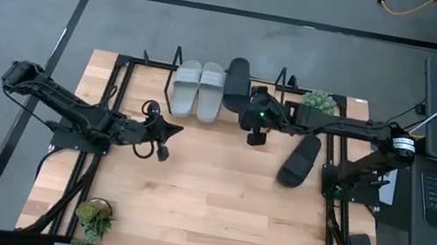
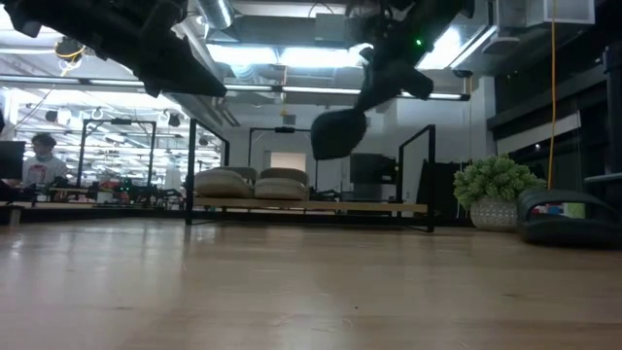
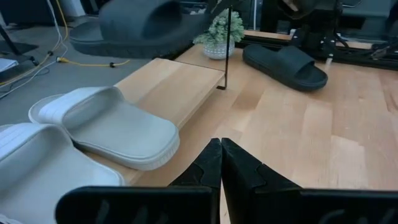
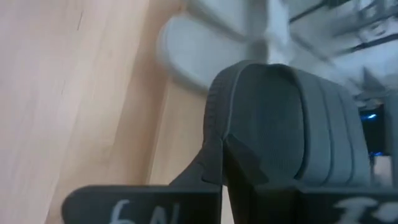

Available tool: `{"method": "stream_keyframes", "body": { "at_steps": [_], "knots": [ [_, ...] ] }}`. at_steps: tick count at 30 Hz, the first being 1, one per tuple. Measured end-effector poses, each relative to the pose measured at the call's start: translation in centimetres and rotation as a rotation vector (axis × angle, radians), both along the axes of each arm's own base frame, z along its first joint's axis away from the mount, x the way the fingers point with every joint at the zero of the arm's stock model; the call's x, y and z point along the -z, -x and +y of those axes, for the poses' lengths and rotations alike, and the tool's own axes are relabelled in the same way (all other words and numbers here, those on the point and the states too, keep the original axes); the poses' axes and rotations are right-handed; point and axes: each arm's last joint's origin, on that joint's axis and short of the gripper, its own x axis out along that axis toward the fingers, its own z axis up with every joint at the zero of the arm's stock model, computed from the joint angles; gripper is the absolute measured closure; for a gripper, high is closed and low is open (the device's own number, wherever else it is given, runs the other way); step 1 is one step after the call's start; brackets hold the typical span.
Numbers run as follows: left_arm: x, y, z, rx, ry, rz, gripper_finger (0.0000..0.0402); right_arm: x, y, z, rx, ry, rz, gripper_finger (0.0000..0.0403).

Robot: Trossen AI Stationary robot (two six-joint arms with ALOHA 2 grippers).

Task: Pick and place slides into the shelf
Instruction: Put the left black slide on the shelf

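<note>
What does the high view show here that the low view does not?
Only the high view shows a second small plant at the near left corner. Only the low view shows that the black slide held by the right gripper hangs in the air above the shelf, plus a person in the room behind. Both show the two grey slides on the shelf, the other black slide lying on the table, and the plant by the shelf.
</note>
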Motion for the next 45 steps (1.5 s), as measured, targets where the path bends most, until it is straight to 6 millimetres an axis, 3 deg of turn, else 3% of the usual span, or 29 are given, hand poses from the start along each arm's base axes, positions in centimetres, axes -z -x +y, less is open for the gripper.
{"method": "stream_keyframes", "body": {
  "at_steps": [13,30,45],
  "knots": [
    [0.0,0.0,0.0,0.000,0.000,0.000,0.0398,0.8,0.3,-2.1,-0.021,-0.031,0.063,0.0401],
    [0.0,0.0,0.0,0.000,0.001,-0.005,0.0398,5.3,-1.3,-5.7,-0.049,-0.053,0.179,0.0401],
    [0.0,0.0,0.0,0.000,0.002,-0.005,0.0398,6.0,-1.8,-4.6,-0.126,-0.127,0.188,0.0401]
  ]
}}
